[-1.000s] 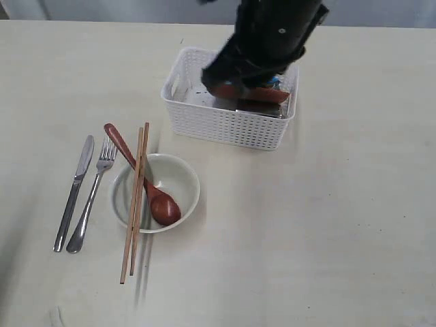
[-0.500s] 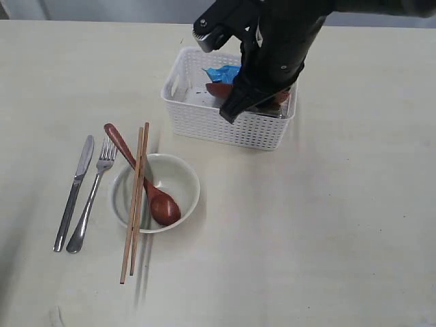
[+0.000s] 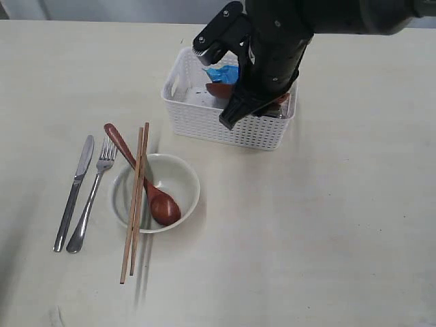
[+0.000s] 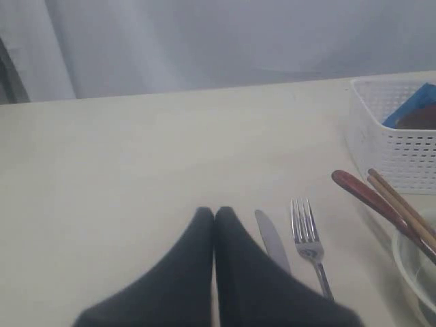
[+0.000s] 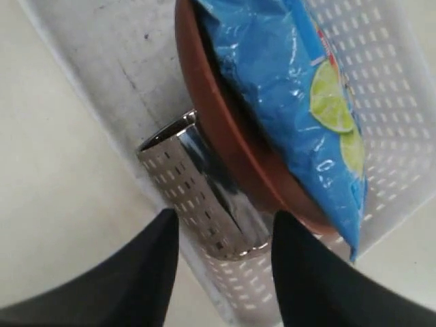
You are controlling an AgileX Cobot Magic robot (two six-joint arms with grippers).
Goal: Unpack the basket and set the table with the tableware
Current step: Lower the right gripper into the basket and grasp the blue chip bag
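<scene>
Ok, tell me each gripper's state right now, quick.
Left gripper: shut, holding nothing.
Right gripper: open, holding nothing, jaws either side of the steel cup in the basket.

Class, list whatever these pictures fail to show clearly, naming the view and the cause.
- Cup: exterior view, mostly hidden behind the right arm.
- Plate: right wrist view, largely covered by the snack bag.
- Bowl: left wrist view, cut off by the picture's edge.
- Whether the right pincer touches the cup: right wrist view, unclear.
</scene>
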